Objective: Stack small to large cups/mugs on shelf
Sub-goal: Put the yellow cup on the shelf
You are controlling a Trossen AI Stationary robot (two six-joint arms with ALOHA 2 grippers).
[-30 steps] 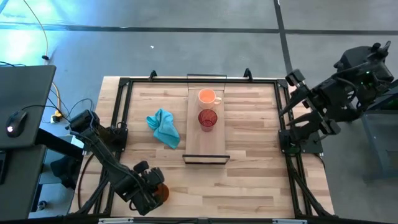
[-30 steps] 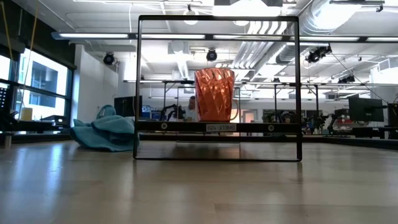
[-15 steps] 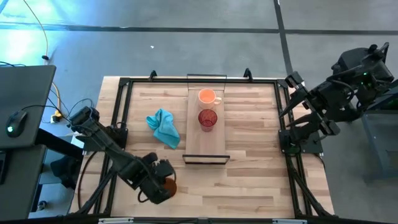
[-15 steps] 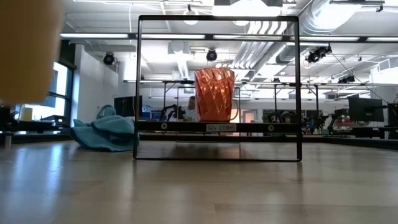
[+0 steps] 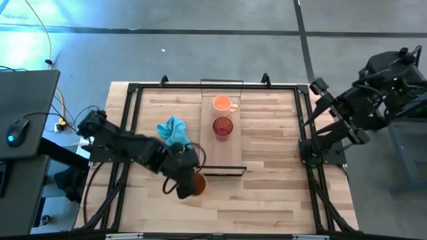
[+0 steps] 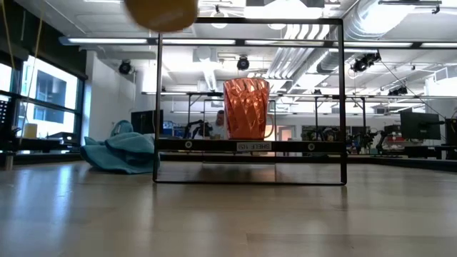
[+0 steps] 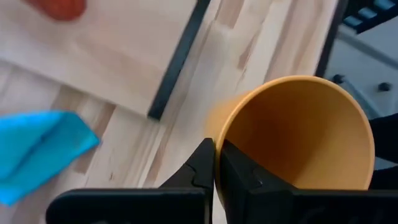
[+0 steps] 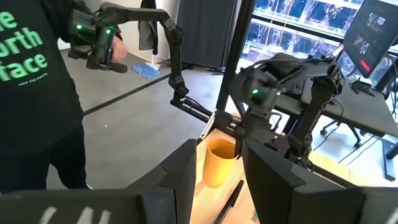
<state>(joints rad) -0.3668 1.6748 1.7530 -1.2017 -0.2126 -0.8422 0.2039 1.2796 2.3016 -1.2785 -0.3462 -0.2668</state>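
My left gripper (image 5: 189,179) is shut on the amber-brown cup (image 5: 197,185), high above the table just left of the shelf's near end. In the low view only the cup's bottom (image 6: 161,11) shows, at the top. The shelf (image 5: 230,153) is a narrow light-wood board with a dark lip (image 5: 221,171) at its near end. On it stand the pale orange mug (image 5: 222,103) at the far end and the dark red patterned cup (image 5: 222,127) in front of it. My right gripper (image 5: 315,87) is open, raised beyond the table's right edge. My left gripper pinches the amber cup's wall at the rim (image 7: 219,144), one finger (image 7: 236,171) inside the cup and the other (image 7: 200,168) outside. The fingers slant down from the table's left. The cup is lifted clear of the table and hangs tilted below them.
A crumpled teal cloth (image 5: 175,131) lies on the table left of the shelf, close to my left arm. A black frame (image 5: 137,90) runs around the tabletop. A person (image 8: 37,93) stands in the room beyond the table.
My left gripper has swung from the table's near left corner up and toward the right and far side, to the shelf's near end. It carries the amber cup, which has risen clear of the table. The wrist has turned on the way.
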